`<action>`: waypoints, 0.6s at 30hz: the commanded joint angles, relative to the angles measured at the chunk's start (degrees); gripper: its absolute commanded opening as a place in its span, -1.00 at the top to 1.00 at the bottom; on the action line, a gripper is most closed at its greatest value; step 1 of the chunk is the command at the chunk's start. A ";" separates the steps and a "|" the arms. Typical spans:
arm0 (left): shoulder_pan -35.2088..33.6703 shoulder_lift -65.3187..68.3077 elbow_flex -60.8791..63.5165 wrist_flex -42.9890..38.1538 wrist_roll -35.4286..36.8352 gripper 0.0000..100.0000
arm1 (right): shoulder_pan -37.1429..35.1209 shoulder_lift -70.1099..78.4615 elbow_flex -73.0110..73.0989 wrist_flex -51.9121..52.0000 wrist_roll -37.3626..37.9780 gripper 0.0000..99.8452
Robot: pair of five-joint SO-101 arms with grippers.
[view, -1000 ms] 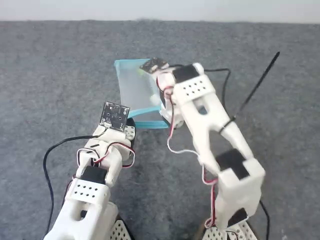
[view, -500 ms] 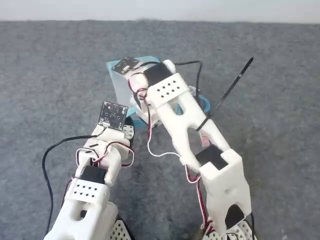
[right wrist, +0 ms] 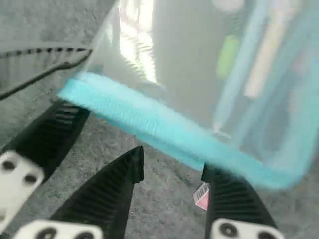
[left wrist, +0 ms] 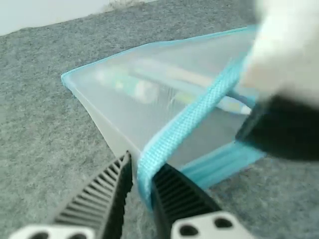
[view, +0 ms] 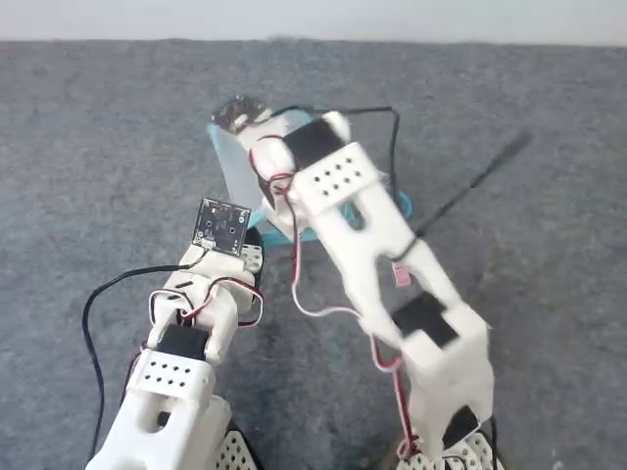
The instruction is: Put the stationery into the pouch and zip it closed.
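Pinching pouch corner, left claw clamped; right claw agape alongside; pens inside lie lengthwise.

The pouch is see-through plastic with a soft light blue band along its edge, and it sits on the grey table with the band side tipped up. The stationery is inside it, long thin pens in pale, green and blue colours lying side by side
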 commanded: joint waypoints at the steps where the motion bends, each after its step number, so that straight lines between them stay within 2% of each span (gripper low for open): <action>1: 0.88 0.00 -0.31 -0.79 -0.53 0.98 | 2.07 -13.85 3.16 1.71 0.00 0.63; 9: 0.44 0.00 -0.40 -0.79 -0.53 0.98 | 11.12 -31.43 25.05 -3.65 0.09 0.63; 15: -0.44 -0.09 -0.40 -0.79 -0.53 0.98 | 22.37 -34.86 50.90 -15.43 0.09 0.63; 18: -0.35 -0.09 -0.40 -0.79 -0.53 0.98 | 25.71 -34.95 61.19 -23.08 0.09 0.63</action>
